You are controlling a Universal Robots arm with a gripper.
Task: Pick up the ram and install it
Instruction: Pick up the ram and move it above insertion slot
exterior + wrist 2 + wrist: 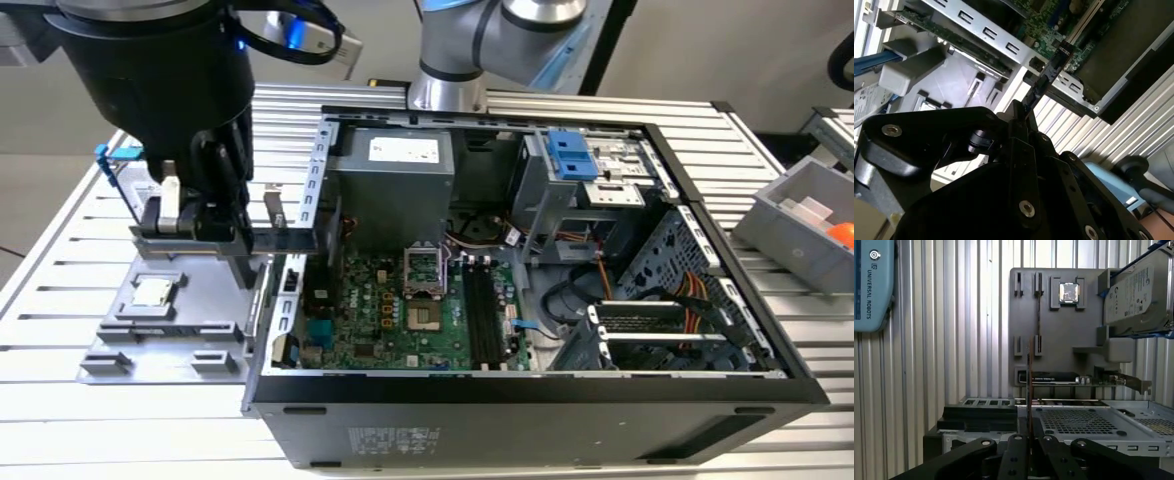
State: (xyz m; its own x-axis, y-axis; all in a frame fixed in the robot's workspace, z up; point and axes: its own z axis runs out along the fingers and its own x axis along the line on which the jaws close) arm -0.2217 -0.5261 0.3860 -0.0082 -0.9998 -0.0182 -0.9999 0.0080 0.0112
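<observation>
On the exterior view's left, the pincer (200,232) hangs over a grey holder tray (160,340) on the slatted worktop (54,260). In both wrist views its fingers are closed on the ram (1028,385), a thin stick seen edge-on, pointing out from the fingertips. Just to the right stands the open computer case (534,410), with its motherboard (400,320) inside.

An open computer case (534,398) sits on the tabletop (120,430); at the exterior view's left, a tray (187,315) lies just beside it, carrying a processor chip (154,291) and hard drive (1136,295). The gripper (1029,439), the ram (1029,375) between its fingers (1015,452), hangs above the tray.
</observation>
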